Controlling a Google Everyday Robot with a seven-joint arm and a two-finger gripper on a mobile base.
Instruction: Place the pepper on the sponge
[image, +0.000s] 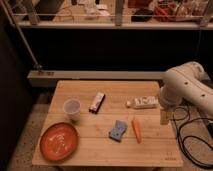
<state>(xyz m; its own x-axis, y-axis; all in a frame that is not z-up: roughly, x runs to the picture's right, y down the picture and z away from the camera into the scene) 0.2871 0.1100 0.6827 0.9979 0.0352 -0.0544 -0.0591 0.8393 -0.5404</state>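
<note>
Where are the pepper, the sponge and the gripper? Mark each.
pepper (136, 129): camera view, middle of its orange body.
sponge (118, 130): camera view, centre of its blue top.
gripper (164, 118): camera view, between its fingertips, above the wooden table (100, 150), right edge.

No readable text anywhere (box (97, 102) and white container (142, 102) labels indecipherable)

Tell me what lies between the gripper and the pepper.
Nothing: in the camera view, only bare table separates the gripper, hanging over the table's right edge, from the pepper lying just right of the sponge.
</note>
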